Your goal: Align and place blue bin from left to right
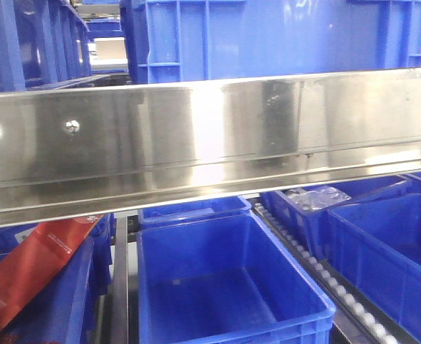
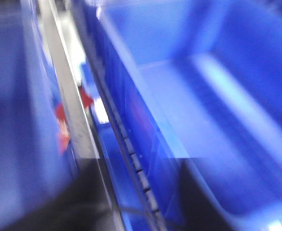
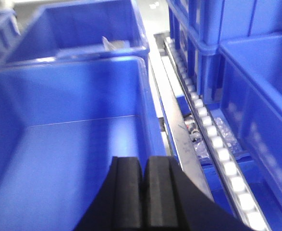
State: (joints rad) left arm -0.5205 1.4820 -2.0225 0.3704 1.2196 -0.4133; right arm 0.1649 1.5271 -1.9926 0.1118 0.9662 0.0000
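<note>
Right pincer (image 3: 143, 192), jaws pressed shut on nothing, hovers over the near rim of the blue bin (image 1: 224, 279); the left pincer is open. That bin sits empty on the lower rack, apparently not yet aligned. Neighbouring bins (image 1: 389, 251) and the roller rail (image 3: 217, 144) crowd its right side.

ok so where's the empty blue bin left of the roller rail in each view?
Front: empty blue bin at bottom centre, under the steel beam.
Left wrist: too blurred to identify it.
Right wrist: it fills the left, below the right hand.
Shared landmark: roller rail along its right side.
</note>
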